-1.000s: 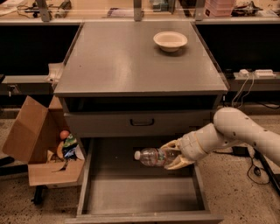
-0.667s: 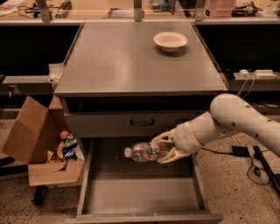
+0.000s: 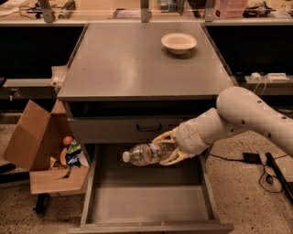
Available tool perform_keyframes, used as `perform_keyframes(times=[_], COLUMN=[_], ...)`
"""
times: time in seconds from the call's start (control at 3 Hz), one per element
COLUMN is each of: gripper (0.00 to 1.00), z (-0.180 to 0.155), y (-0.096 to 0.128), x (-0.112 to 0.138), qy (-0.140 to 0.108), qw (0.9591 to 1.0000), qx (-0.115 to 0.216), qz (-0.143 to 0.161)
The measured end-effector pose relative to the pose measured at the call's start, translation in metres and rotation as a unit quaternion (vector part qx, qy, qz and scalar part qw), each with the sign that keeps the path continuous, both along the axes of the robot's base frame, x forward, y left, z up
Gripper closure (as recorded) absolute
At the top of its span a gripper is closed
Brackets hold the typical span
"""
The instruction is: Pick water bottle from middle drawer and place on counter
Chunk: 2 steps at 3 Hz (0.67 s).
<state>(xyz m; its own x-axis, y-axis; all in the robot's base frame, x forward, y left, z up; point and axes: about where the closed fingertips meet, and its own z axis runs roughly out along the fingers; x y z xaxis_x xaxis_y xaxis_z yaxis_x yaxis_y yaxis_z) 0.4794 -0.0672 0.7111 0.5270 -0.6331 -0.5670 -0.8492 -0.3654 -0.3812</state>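
Note:
The water bottle point(image 3: 145, 153) is clear plastic with a white cap pointing left. It lies sideways in my gripper point(image 3: 167, 148), which is shut on its base end and holds it above the open middle drawer point(image 3: 146, 201), just in front of the grey drawer front point(image 3: 132, 129). My white arm point(image 3: 242, 116) reaches in from the right. The grey counter point(image 3: 123, 59) is above, with a cream bowl point(image 3: 179, 43) at its back right.
An open cardboard box point(image 3: 41, 151) with colourful items stands on the floor to the left of the cabinet. A pale bench point(image 3: 137, 11) with cables runs behind the counter. Cables and a power strip point(image 3: 268, 77) lie at the right.
My gripper has carried the bottle to the left and slightly up, closer to the drawer front. The arm has swung further in over the drawer.

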Motion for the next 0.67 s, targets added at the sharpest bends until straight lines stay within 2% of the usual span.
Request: perform_keyframes(times=[0.33,0.67], gripper=[1.00,1.00], z=[-0.002,0.036], y=[0.000,-0.003], x=[-0.002,0.005], qy=[0.004,-0.022], qw=[1.0000,0.9995], qx=[0.006,0.013], qz=[-0.003,-0.015])
